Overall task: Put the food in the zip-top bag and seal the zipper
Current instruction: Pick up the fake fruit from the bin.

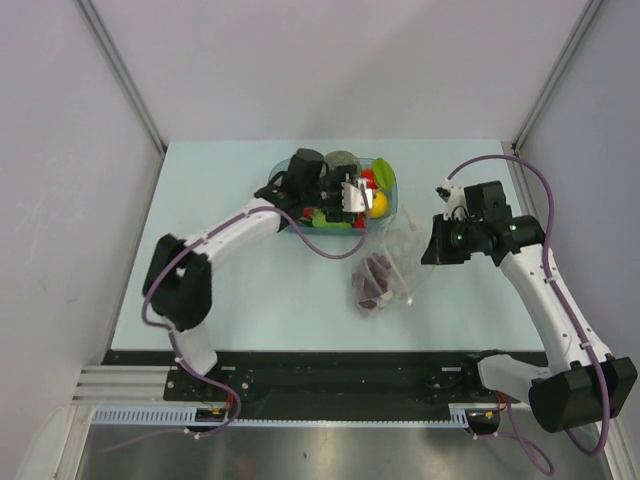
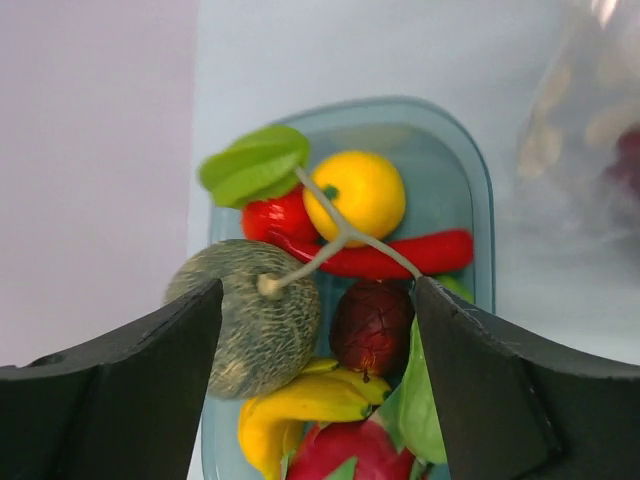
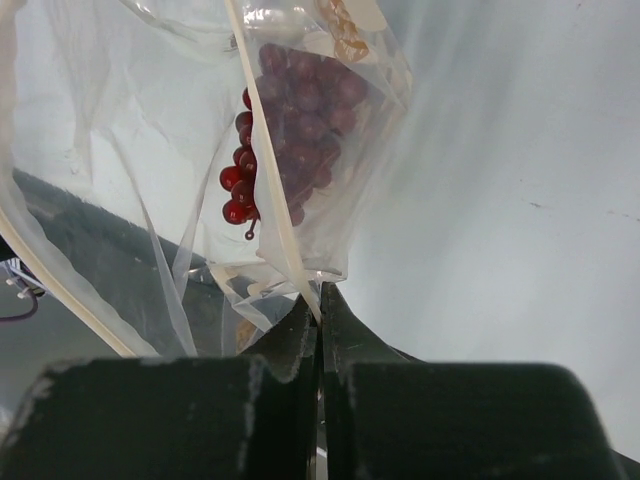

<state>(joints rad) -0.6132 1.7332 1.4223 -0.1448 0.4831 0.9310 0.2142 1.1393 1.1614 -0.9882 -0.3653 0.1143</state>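
The grey-green bumpy ball (image 2: pixel 255 315) lies in the blue bowl (image 2: pixel 482 190), at its back side, with a stem on top. My left gripper (image 2: pixel 318 290) hangs open just above the bowl, its fingers on either side of the ball and a dark red fruit. In the top view the ball (image 1: pixel 340 162) sits beside that gripper (image 1: pixel 353 200). The dotted clear bag (image 1: pixel 392 258) holds the dark red grapes (image 3: pixel 295 120). My right gripper (image 3: pixel 320 292) is shut on the bag's edge by the pale zipper strip (image 3: pixel 268 180) and lifts it.
The bowl (image 1: pixel 392 178) also holds a yellow banana (image 2: pixel 300 400), a pink dragon fruit (image 2: pixel 345 450), a yellow round fruit (image 2: pixel 360 190), a red chilli (image 2: pixel 400 255) and a dark red fruit (image 2: pixel 372 325). Grey walls close in the table's left, back and right.
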